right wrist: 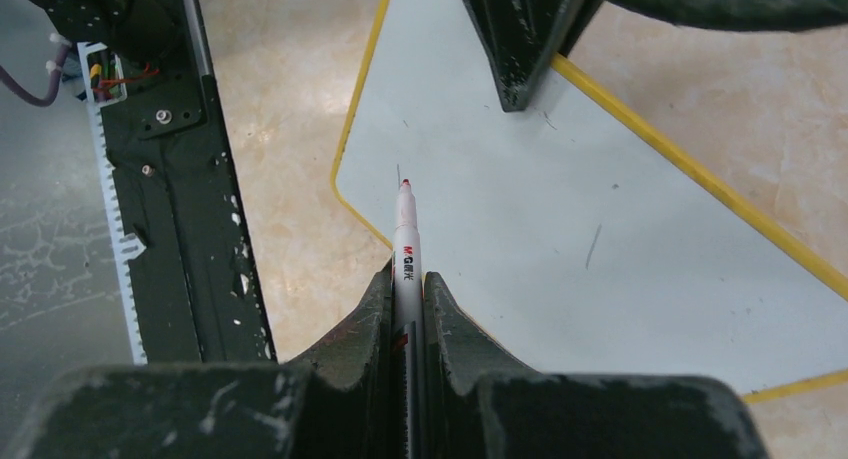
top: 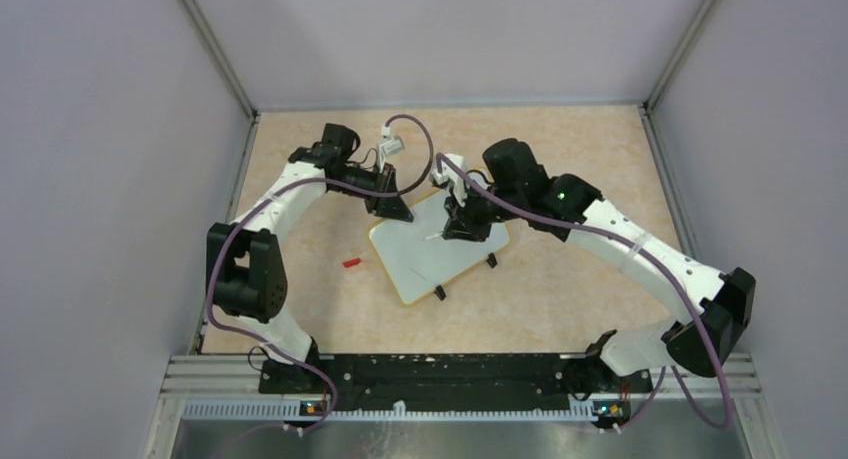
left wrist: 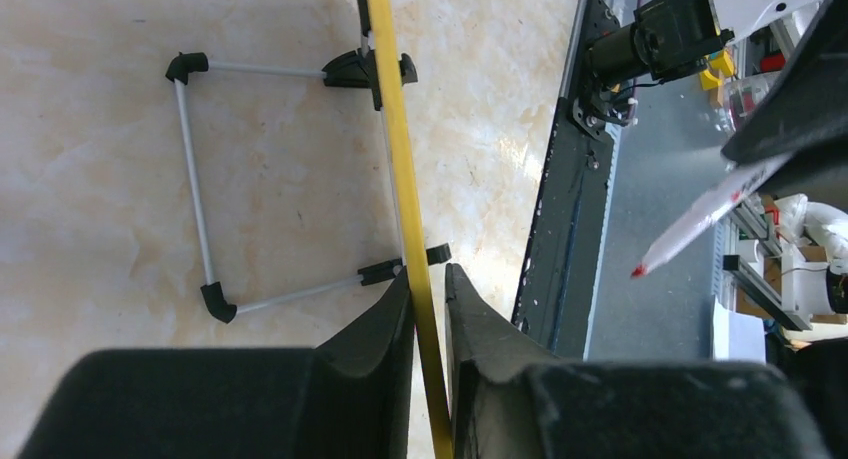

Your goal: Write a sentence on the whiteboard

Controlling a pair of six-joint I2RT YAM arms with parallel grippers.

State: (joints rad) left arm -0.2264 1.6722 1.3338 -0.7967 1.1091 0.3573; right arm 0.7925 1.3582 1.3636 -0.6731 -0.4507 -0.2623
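Whiteboard (top: 425, 254) sat mid-table, angled, one corner toward the arm bases. The face was glossy white, with only a few faint thin dark ticks visible in the right wrist view. It had a thin yellow rim (left wrist: 396, 129) and rounded corners. Two black clip feet (top: 440, 292) were on the near long edge. In the left wrist view they joined a thin metal rod frame (left wrist: 193, 169) with black corner pieces.

Left gripper (left wrist: 428, 279) was clamped on the rim at the board's far-left corner, one black finger on each side of the yellow edge.

Right gripper (right wrist: 407, 279) was clenched on a marker (right wrist: 405, 234). The marker had a white barrel with small print and a red tip, and it pointed down over the board near a rounded corner. Can't tell whether the tip was touching the surface.

A small red piece (top: 351, 263) lay on the table (top: 580, 299) left of the board, apart from it.

The tabletop was beige with a marbled pattern and looked smooth, with a slight sheen. Plain pale grey walls (top: 90, 179) enclosed three sides, with aluminium profiles in the far corners. A black perforated rail (top: 440, 371) ran along the near edge under the arm bases. The arms had white shells with black joints, and purple cables (top: 425, 144) looped along them.
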